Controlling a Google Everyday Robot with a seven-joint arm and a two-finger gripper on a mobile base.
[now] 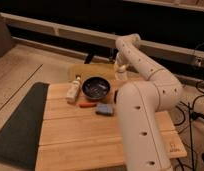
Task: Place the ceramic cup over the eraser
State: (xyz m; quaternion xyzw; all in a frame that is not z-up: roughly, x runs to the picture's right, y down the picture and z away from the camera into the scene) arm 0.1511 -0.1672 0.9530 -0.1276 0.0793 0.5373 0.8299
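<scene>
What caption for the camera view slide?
Arm's tool beside the dark bowl on a wooden table; bottle, red pen, blue pad nearby.

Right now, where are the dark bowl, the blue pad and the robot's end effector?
dark bowl (96, 89): camera view, point on its inside.
blue pad (104, 109): camera view, point on its flat top.
end effector (120, 76): camera view, point at its lower tip; it hangs just right of the bowl, farther back.

Warm light falling on the table (80, 137), white arm (145, 112) glowing brightest, gripper (120, 70) hanging dim just beyond the bowl (96, 88), background lying in shadow.
</scene>
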